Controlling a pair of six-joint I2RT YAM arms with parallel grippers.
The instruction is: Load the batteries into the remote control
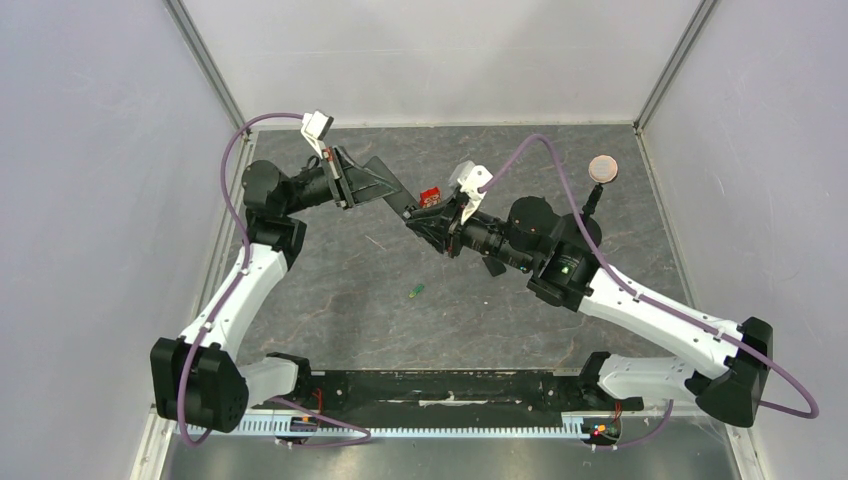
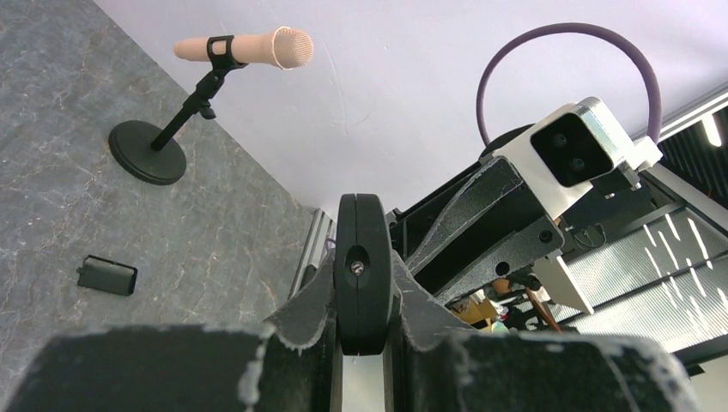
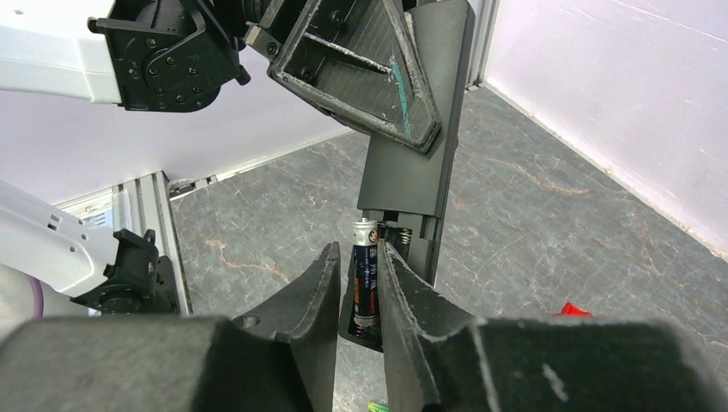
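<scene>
At lower centre the right gripper flanks the dark battery, print unreadable, at the remote's open bay, grip or release untellable; above, the left gripper clamps the remote; the green battery lies mid-table.

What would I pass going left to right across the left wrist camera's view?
small black rectangular piece on the table → microphone → remote control, seen edge-on → white camera on the other arm

Dark battery at remote; green loose
</scene>
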